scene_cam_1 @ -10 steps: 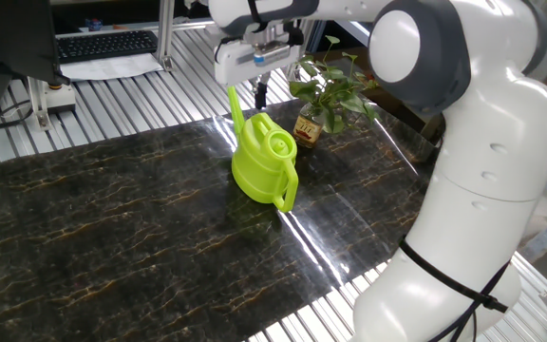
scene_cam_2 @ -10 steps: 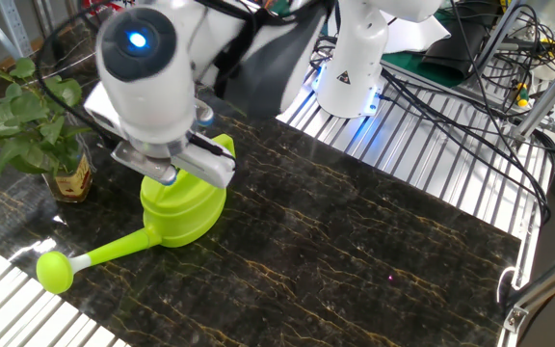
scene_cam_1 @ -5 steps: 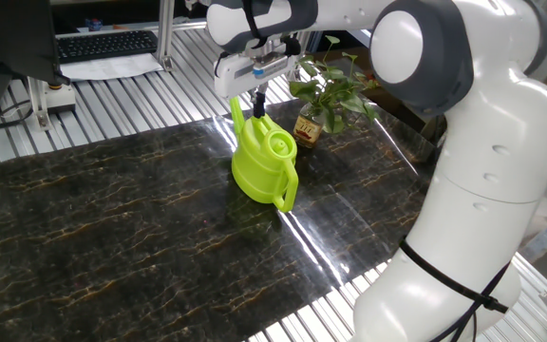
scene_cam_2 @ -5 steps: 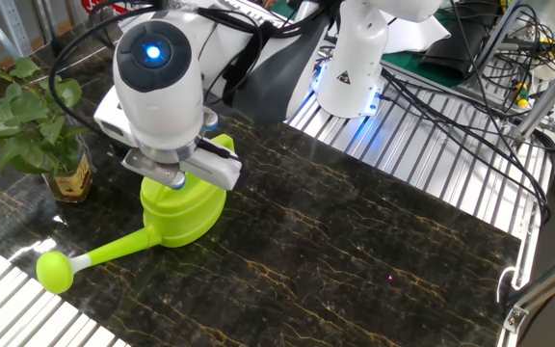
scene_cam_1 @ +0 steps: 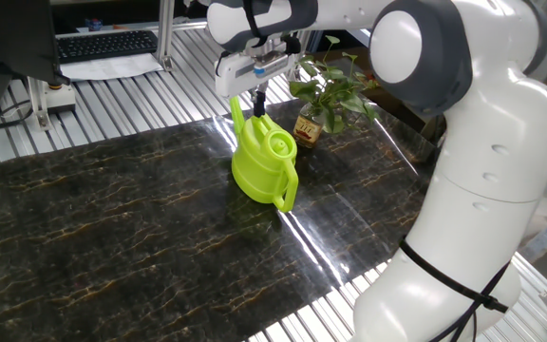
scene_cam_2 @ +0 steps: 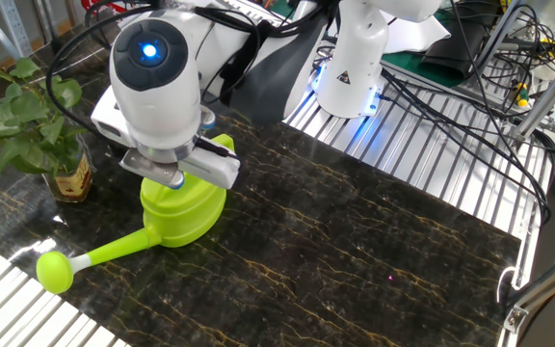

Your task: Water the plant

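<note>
The pincer (scene_cam_1: 259,99) hangs over the green watering can (scene_cam_1: 264,163); it is shut. Beside the can, the plant (scene_cam_1: 326,90) has an unreadable yellowish label.

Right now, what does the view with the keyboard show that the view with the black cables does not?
Only the keyboard view shows the keyboard and the dark gripper fingers over the can. Only the cable view shows the spout's round head and the cables. Both show the watering can, the plant and the dark table.
</note>
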Robot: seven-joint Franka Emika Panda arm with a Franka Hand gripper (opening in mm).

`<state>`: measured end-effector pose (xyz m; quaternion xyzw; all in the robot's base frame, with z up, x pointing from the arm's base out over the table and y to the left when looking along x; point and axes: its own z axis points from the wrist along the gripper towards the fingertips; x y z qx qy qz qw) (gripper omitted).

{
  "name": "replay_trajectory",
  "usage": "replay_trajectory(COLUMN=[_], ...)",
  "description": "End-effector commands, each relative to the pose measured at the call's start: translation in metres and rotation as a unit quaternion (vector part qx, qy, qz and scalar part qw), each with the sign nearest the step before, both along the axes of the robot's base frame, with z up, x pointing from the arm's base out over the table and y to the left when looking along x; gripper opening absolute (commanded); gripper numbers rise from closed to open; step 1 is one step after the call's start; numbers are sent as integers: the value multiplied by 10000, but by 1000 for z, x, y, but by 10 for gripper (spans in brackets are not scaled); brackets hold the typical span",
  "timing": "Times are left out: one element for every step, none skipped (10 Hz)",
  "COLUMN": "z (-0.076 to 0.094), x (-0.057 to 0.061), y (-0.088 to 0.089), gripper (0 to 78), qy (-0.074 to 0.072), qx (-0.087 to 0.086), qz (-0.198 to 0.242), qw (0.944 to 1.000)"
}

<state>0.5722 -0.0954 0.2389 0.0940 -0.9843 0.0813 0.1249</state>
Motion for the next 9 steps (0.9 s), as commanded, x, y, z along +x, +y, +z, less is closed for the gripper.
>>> replay_trajectory(z=[11, 12, 13, 13, 12, 8, 3, 0, 1], x=[13, 15, 16, 16, 15, 13, 10, 8, 8], y=[-15, -16, -17, -17, -17, -15, -13, -12, -12], gripper=[0, 0, 0, 0, 0, 0, 0, 0, 0], qy=[-32, -33, -36, -33, -12, -39, -68, -72, -64], qx=[-60, -93, -111, -107, -78, -91, -82, -31, 0], qz=[-26, -31, -36, -33, -73, -146, -204, -210, -183], qw=[10000, 9999, 9999, 9999, 9999, 9998, 9997, 9997, 9998])
